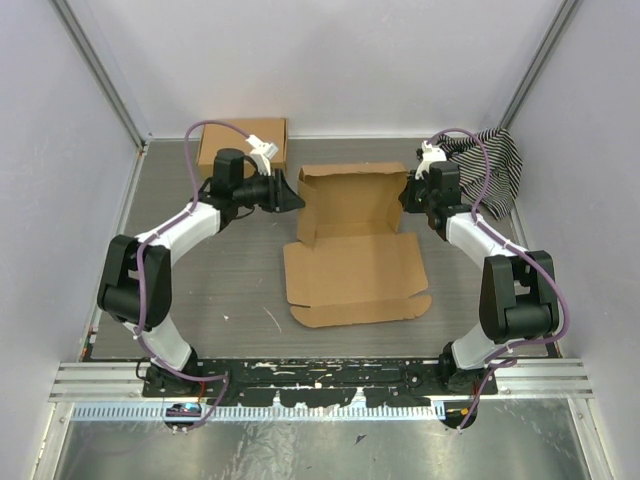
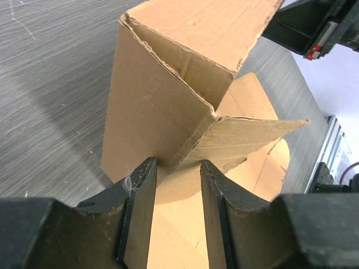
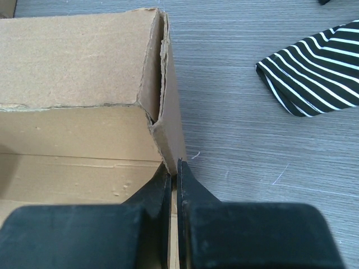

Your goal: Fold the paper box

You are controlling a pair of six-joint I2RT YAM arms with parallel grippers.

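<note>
The paper box [image 1: 350, 245] lies mid-table, its back and side walls raised at the far end and its lid panel flat toward me. My left gripper [image 1: 296, 197] is at the box's far left corner. In the left wrist view it [image 2: 176, 168] is open, with the fingers either side of the corner where a side flap sticks out of the box [image 2: 157, 95]. My right gripper [image 1: 408, 192] is at the far right wall. In the right wrist view it [image 3: 173, 163] is shut on the edge of the box's right side wall [image 3: 171, 106].
A compact brown cardboard box [image 1: 240, 145] stands at the back left, behind the left arm. A black-and-white striped cloth [image 1: 495, 165] lies at the back right and also shows in the right wrist view [image 3: 314, 67]. Grey walls enclose the table.
</note>
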